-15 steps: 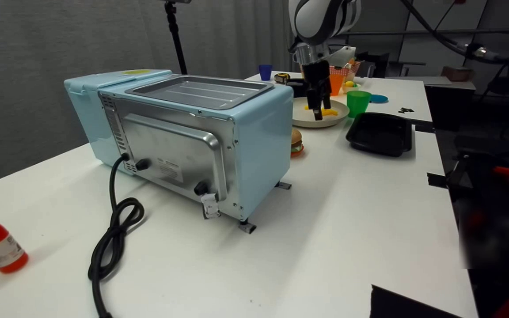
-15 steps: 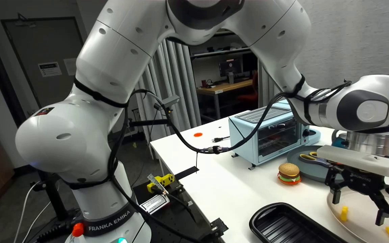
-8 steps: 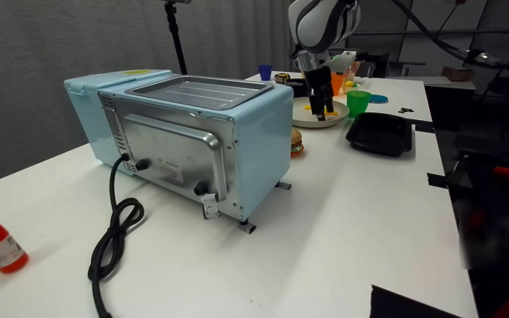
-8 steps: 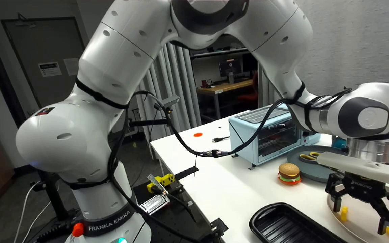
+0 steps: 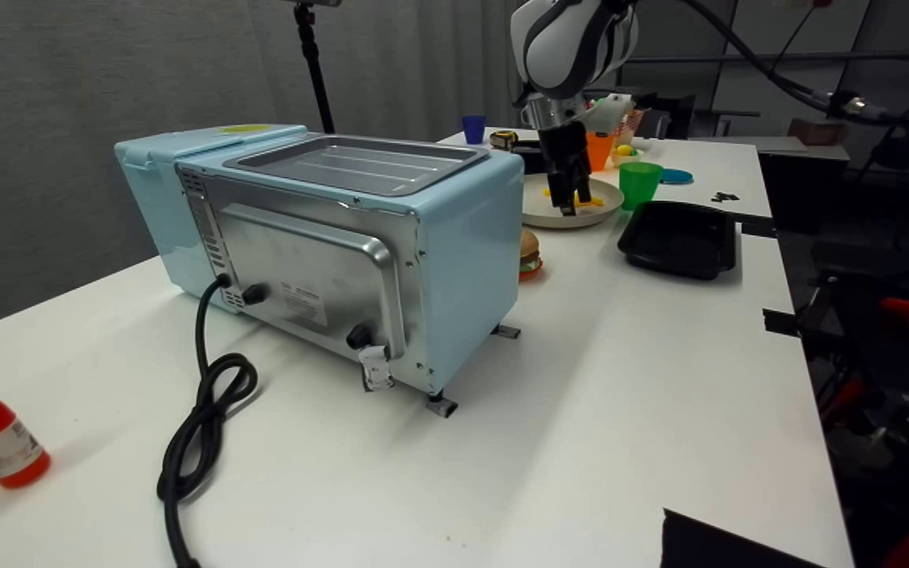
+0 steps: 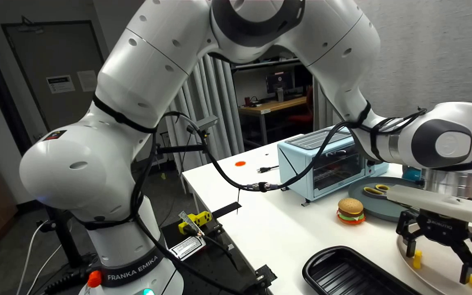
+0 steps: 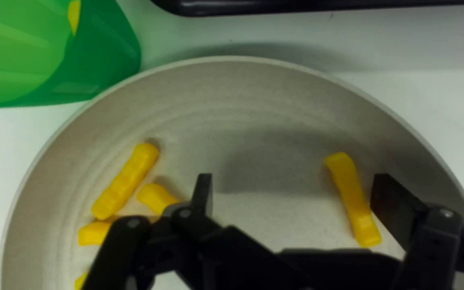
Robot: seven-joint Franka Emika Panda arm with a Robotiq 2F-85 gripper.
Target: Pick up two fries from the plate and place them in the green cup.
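In the wrist view my gripper (image 7: 292, 185) stands open low over the whitish plate (image 7: 232, 66), its two fingertips wide apart. A single yellow fry (image 7: 353, 197) lies on the plate between them, close beside the right-hand finger and not gripped. Several other fries (image 7: 125, 181) form a loose group on the plate to the left, partly hidden behind the left-hand finger. The green cup (image 7: 107, 56) stands close by the plate's rim at upper left, with a yellow patch showing inside it. An exterior view shows the gripper (image 6: 439, 262) over the plate, the lone fry (image 6: 417, 259) near one fingertip.
A black tray (image 5: 679, 241) sits beside the plate and cup. Nearby are a toy burger (image 6: 350, 211), a grey plate (image 6: 379, 209) with yellow-handled scissors, and the light blue toaster oven (image 5: 466, 260). Behind the plate stands an orange cup (image 5: 600, 150).
Over the last second my gripper has come down a little toward the plate and shifted slightly sideways, staying open. The fries, plate and cup have not visibly moved.
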